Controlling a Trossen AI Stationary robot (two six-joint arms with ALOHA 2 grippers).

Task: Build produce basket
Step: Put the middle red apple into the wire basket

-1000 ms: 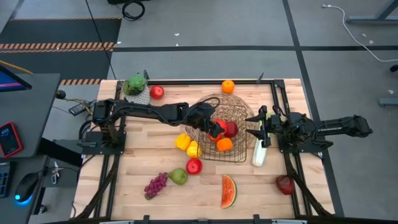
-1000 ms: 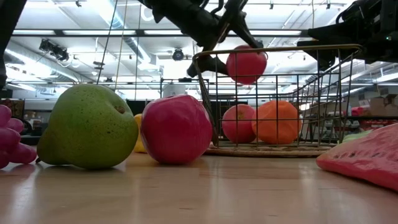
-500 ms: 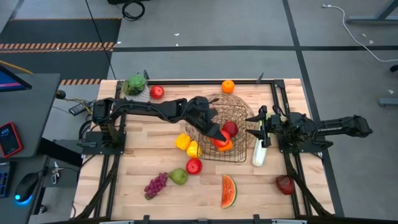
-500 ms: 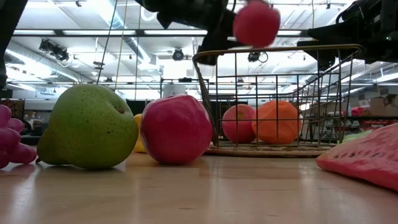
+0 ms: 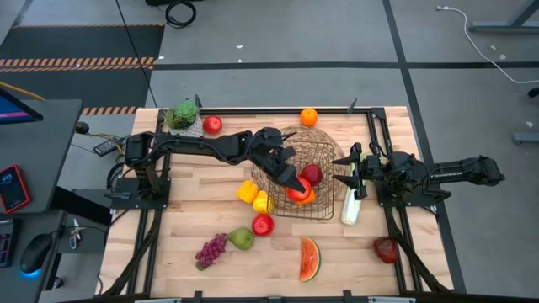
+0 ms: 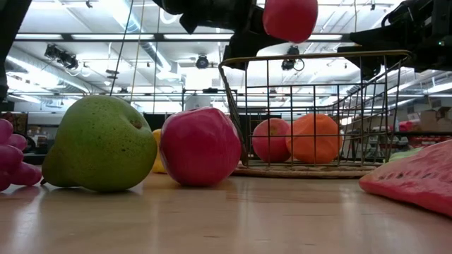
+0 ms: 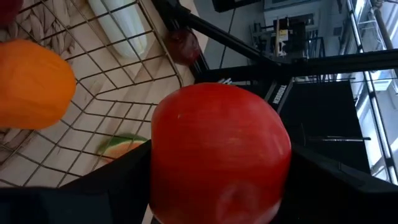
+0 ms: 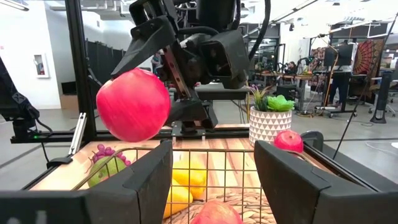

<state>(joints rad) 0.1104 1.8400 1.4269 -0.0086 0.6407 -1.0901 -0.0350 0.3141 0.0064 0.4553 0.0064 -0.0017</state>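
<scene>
1. Wire-mesh rectangular basket (image 5: 316, 181) of thin dark metal stands mid-table, holding a red apple (image 6: 272, 140) and an orange (image 6: 316, 138) on its woven base.
2. Left gripper (image 5: 295, 179) hangs over the basket's rim, its fingers parted around a round red apple (image 6: 290, 17) that it grips above the basket.
3. Right gripper (image 5: 345, 178) waits just beside the basket's far side, fingers partly open and holding nothing.
4. A long pale-green celery stalk (image 5: 350, 206) lies on the table beside that gripper.
5. Loose on the wooden table (image 5: 185, 227): green pear (image 6: 100, 144), another red apple (image 6: 200, 147), purple grapes (image 5: 210, 250), watermelon slice (image 5: 310, 257), yellow pieces (image 5: 253, 195).
</scene>
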